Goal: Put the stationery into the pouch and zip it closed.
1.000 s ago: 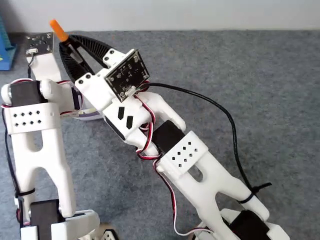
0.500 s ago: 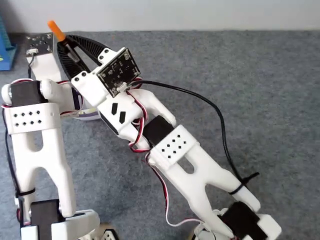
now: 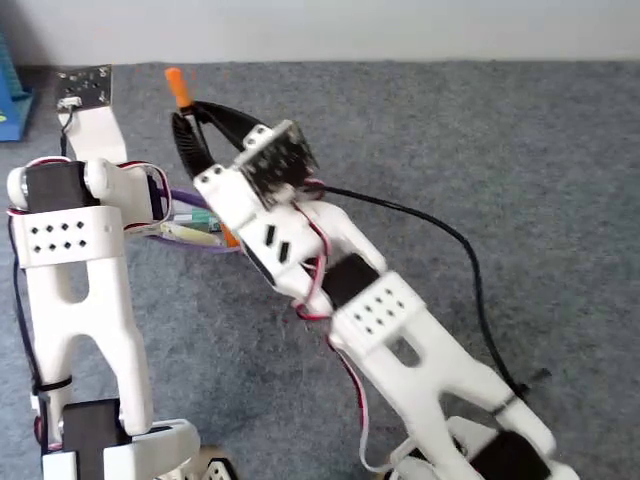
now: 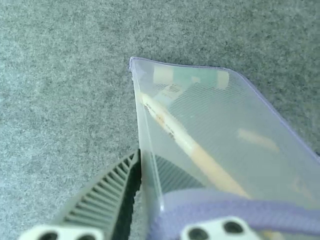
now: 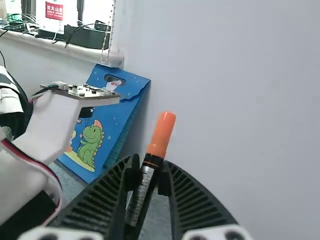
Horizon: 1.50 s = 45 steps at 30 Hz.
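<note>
My left gripper (image 4: pixel 141 167) is shut on the edge of a clear pouch (image 4: pixel 220 125) with a purple zip band, held just above the grey carpet. Inside the pouch lie a wooden pencil (image 4: pixel 186 144) and some pale green and white items. From above, the pouch (image 3: pixel 195 224) pokes out beside the left arm's wrist (image 3: pixel 125 190). My right gripper (image 3: pixel 195 128) hangs above and a little beyond the pouch, shut on a pen with an orange cap (image 3: pixel 177 87). The pen (image 5: pixel 159 131) stands upright between the ribbed fingers (image 5: pixel 117 185).
A blue paper bag with a dinosaur (image 5: pixel 97 132) leans against the white wall at the far left (image 3: pixel 8 95). A black cable (image 3: pixel 455 245) trails from the right arm across the carpet. Open carpet (image 3: pixel 520 150) lies to the right.
The right arm has swung to the right with the pen, carrying it a little lower. The pouch under it has come more into sight.
</note>
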{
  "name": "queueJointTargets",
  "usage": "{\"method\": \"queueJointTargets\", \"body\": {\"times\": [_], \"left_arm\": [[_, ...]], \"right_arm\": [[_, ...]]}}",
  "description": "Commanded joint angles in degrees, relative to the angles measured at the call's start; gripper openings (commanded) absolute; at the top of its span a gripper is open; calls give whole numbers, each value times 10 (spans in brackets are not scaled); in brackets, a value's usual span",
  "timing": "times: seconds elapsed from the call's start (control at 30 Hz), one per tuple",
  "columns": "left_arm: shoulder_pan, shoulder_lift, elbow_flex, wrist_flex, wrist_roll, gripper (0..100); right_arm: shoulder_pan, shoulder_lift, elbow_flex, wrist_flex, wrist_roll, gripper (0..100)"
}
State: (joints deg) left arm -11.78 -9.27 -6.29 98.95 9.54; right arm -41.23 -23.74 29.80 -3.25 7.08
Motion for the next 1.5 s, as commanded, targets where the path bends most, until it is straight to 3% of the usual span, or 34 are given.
{"method": "queueJointTargets", "body": {"times": [0.0, 0.67, 1.2, 1.4, 1.47], "left_arm": [[-2, 2, -1, 15, 5, 11], [-4, -2, -1, 15, 5, 11], [-3, -2, -1, 15, 5, 11], [-3, -2, -1, 15, 5, 11], [-2, -2, -1, 15, 5, 11]], "right_arm": [[13, -84, 32, 16, 4, 8], [10, -316, 31, 326, 6, 8], [-56, -144, 30, 335, 22, 15], [-57, -125, -52, 397, -1, 254], [-53, -124, -103, 452, -25, 270]]}}
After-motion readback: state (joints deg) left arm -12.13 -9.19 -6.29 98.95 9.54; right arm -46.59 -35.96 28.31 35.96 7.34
